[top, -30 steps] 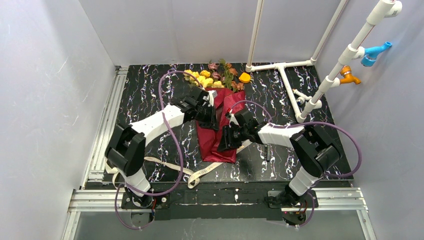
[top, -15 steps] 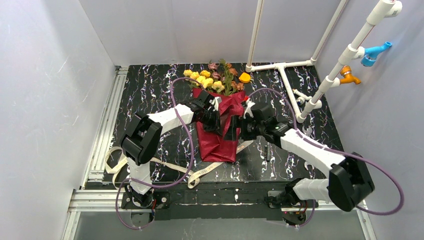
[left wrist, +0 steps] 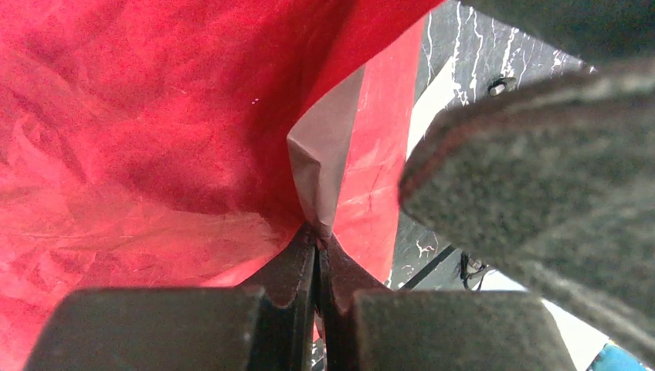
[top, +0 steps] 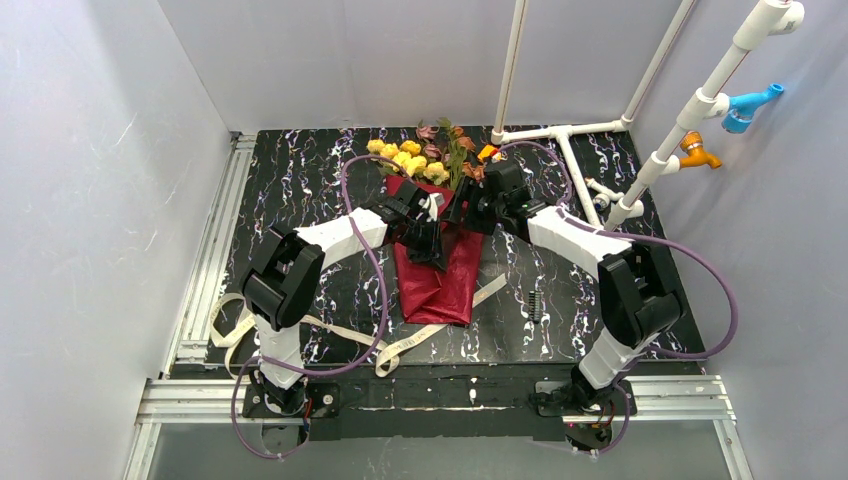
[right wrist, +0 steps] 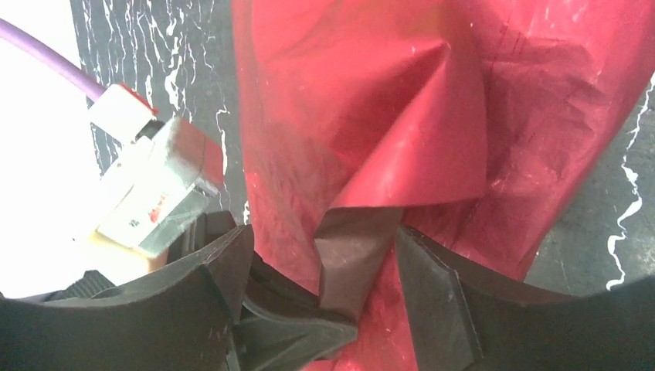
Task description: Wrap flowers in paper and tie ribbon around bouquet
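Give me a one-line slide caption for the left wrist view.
Left gripper pinched shut on a fold of the red paper, with the marbled black table showing behind.

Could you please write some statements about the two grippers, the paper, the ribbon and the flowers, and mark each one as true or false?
1. The left gripper is shut on a fold of the red paper. True.
2. The right gripper is shut tight on the ribbon. False: its jaws stand open, with a flap of the paper between them.
3. The ribbon is tied around the paper. False: it lies untied on the table.
4. The flowers stick out of the far end of the paper. True.
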### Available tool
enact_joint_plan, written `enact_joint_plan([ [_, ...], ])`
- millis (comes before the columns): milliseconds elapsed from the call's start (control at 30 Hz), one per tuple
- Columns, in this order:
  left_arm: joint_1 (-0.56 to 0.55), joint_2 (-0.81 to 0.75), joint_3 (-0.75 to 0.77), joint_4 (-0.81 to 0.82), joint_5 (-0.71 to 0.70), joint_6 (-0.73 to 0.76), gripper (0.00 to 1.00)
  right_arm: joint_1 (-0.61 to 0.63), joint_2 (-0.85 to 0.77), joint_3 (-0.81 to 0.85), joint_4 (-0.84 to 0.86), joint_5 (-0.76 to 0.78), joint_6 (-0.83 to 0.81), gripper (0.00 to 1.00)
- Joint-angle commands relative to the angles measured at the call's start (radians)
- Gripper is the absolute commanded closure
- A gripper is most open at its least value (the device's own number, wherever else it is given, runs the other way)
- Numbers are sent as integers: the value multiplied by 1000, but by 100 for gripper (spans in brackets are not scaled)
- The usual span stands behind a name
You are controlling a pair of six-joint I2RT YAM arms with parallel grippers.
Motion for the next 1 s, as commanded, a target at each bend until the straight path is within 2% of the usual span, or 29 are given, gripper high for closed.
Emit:
enact_joint_plan([
  [0,-12,-11,31,-14,17,20,100,2,30,72,23,37,28,24],
  [67,-15,-11,33,-16,15,23,100,2,46,82,12,41,27,26],
  [133,-16,-13,34,-21,9,24,100,2,56,96,-12,55,23,34],
  [267,-18,-16,44,-37,-5,30,100,2,60,102,-57,76,8,60],
  [467,-20,-30,54,-67,-39,40,100,2,66,113,-110,75,-20,84],
  [533,-21,-35,55,-77,-47,44,100,2,63,115,-113,77,-28,99],
  [600,-21,-39,58,-88,-54,47,99,2,61,123,-126,88,-38,99],
  [733,-26,-54,60,-96,-55,51,89,1,58,138,-141,102,-56,99],
  [767,-28,-60,60,-97,-51,52,85,1,59,140,-142,104,-60,99],
  [800,-33,-79,60,-100,-43,55,68,0,62,143,-144,105,-72,99],
  [833,-36,-108,51,-101,-43,64,60,-4,62,145,-145,105,-79,99],
  [900,-43,-149,42,-112,-68,72,52,-9,63,149,-144,102,-99,99],
  [967,-44,-184,42,-153,-109,74,50,-19,63,153,-138,88,-123,99],
])
